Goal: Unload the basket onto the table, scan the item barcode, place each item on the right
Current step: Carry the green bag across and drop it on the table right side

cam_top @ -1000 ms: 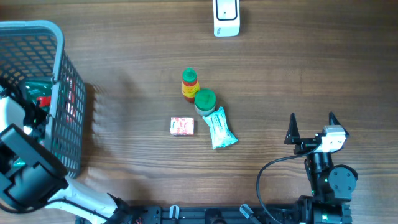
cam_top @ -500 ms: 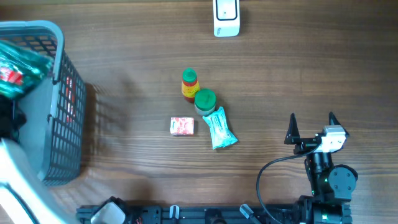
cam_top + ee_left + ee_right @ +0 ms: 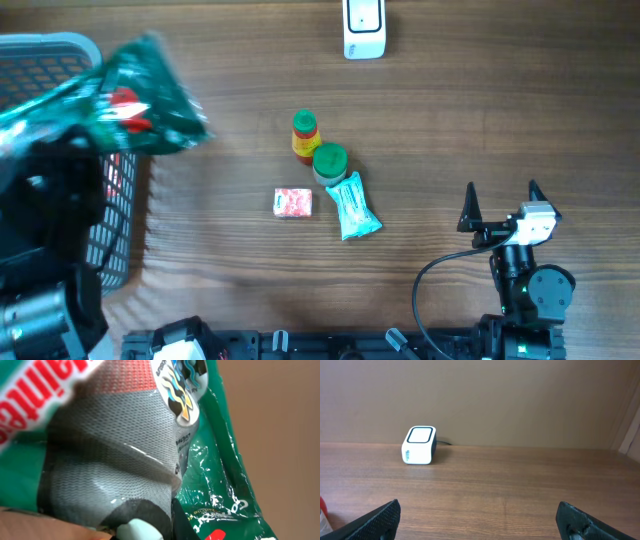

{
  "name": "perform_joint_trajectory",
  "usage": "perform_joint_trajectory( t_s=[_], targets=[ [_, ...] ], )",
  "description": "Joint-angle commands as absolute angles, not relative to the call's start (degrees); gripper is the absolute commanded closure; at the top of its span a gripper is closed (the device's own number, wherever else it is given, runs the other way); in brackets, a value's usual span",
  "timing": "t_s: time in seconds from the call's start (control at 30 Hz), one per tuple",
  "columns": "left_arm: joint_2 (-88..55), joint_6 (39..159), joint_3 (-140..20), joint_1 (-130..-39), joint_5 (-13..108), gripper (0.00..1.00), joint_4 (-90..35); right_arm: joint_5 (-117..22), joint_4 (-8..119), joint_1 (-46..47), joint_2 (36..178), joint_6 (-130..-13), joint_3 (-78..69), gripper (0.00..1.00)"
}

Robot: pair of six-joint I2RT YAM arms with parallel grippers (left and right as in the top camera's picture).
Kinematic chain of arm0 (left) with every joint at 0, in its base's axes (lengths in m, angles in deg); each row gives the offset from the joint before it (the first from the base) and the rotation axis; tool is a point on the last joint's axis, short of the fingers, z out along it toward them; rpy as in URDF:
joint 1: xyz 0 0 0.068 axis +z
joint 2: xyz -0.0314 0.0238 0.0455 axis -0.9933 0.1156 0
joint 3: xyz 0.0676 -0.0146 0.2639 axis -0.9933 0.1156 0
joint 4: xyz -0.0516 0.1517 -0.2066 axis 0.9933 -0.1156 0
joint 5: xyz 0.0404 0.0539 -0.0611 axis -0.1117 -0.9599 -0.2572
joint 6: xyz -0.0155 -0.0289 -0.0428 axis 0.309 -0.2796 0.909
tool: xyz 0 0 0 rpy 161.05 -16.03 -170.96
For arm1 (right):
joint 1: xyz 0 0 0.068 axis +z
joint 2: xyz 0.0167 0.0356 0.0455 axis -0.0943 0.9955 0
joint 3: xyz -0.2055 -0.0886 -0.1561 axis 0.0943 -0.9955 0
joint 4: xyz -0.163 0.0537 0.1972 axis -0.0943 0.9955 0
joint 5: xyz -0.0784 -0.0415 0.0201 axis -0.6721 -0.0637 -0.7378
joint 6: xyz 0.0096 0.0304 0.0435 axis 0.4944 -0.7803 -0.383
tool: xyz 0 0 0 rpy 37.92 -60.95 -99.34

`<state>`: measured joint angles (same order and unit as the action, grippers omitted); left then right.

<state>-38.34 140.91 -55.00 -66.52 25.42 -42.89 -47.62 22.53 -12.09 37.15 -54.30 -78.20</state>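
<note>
Overhead: The green bag (image 3: 140, 95) is seen raised at 10 o'clock and blurred, over the rim of the grey basket (image 3: 95, 60). The white scanner (image 3: 363, 28) is stood at 12 o'clock on the table (image 3: 480, 100). Grouped near centre are a yellow bottle (image 3: 304, 135), a green-lidded jar (image 3: 330, 161) touching it, a teal packet (image 3: 354, 206) and a pink box (image 3: 293, 202). The right gripper (image 3: 501, 190) is noted at 4 o'clock, jaws spread wide with nothing between them.

Left wrist: The frame is filled by the bag's crinkled foil. The left gripper (image 3: 150, 527) is barely seen at 6 o'clock, jaws clenched on the bag.

Right wrist: The scanner is seen at 10 o'clock. Both fingers (image 3: 375, 520) are held well apart.
</note>
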Motion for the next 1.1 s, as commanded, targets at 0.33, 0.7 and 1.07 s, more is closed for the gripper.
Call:
perform_joint_trajectory(
  t_s=[0.33,0.7,1.07],
  targets=[
    [-24.02,112.41,-55.16,-107.19,12.39,0.96,-40.75,-48.16,22.31,-11.89,37.04,-54.74,-78.27,0.0],
    [-6.62,108.08,-55.16,-128.29,-0.81,0.96,-30.74,-48.16,22.31,-11.89,37.04,-54.71,-78.27,0.0],
    [7.54,106.44,-55.16,-133.66,6.09,0.96,-15.96,-48.16,22.33,-11.89,37.04,-54.74,-78.27,0.0]
  ],
)
